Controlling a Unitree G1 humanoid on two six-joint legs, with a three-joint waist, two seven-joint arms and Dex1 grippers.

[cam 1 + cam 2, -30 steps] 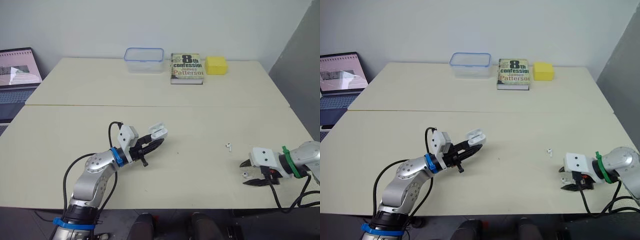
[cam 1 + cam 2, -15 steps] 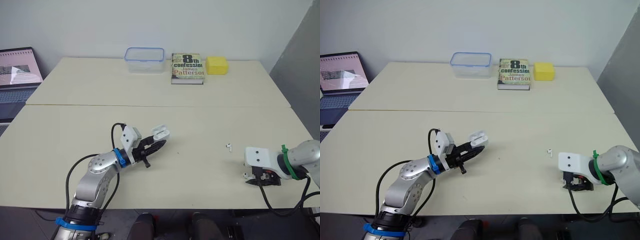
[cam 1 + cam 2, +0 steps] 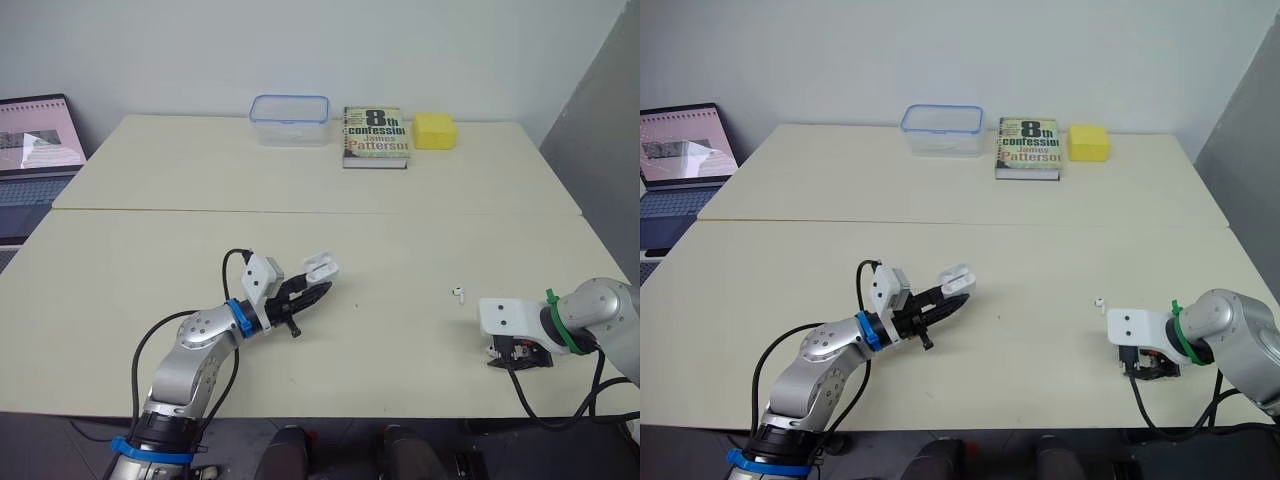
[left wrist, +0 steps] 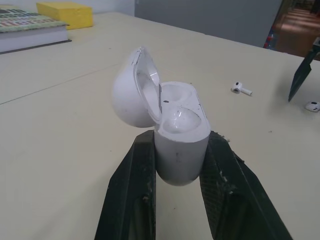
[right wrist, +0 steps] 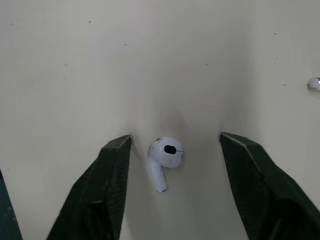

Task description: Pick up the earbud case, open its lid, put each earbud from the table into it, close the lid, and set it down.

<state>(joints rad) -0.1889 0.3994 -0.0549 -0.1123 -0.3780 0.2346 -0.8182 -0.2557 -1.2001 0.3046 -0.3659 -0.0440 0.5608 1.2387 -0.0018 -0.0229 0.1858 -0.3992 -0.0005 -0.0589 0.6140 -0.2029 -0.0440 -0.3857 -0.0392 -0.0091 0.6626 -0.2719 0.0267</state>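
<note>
The bench (image 3: 420, 235) is a pale, matte cream top made of two slabs meeting in a straight seam just behind the earbud case (image 4: 172, 120). Around the case the surface lies bare on every side, with wide room to its left and behind it.

Far to the left of the case, past the bench's left edge, a laptop (image 3: 35, 150) stands open. Well behind the case, along the far edge, sit a thick paperback book (image 3: 375, 135), a clear plastic box (image 3: 289, 119) with a blue rim and rounded corners, and a squared yellow block (image 3: 433, 130).

The left claw (image 3: 316, 290) grips the case's lower body between its two rough black fingers. The case is glossy white and rounded, and its lid is tipped back on the hinge, showing two smooth wells.

Well to the right of the case, close to the bench's front edge, the right claw (image 5: 175, 139) points down with its fingers spread. Between them lies one earbud (image 5: 166, 150) on the bench, glossy white with a dark spot on its bulb and a short stem, touching neither finger.

The other earbud (image 3: 457, 293) lies on the bench between the case and the right claw.
</note>
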